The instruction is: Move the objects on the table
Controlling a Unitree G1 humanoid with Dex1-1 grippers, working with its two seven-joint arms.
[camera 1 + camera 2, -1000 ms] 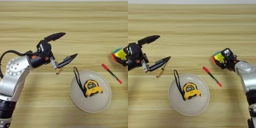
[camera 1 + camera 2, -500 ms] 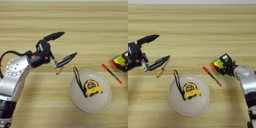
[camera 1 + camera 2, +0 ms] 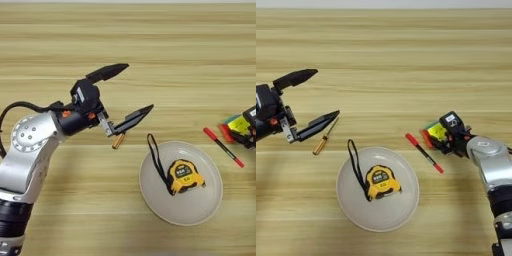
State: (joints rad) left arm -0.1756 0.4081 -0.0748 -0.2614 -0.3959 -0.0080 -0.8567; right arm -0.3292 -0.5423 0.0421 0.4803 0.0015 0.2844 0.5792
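Nearest the camera, a white plate (image 3: 358, 206) sits on the wooden surface (image 3: 150, 45) with a yellow-and-black tape measure (image 3: 380, 182) in it, its black strap trailing over the plate's left rim. Just right of the plate lies a red marker pen (image 3: 424, 153), slanted. Right of the pen, the right gripper (image 3: 442, 138) has its fingers closed around a multicoloured puzzle cube (image 3: 435, 134), which sits close by the pen's far end. Left of the plate and a little farther back, the left gripper (image 3: 131, 92) hangs with its fingers spread wide and holding nothing — the lower finger lies over a small screwdriver (image 3: 324, 137) with an amber handle, resting on the surface just off the plate's far-left rim.
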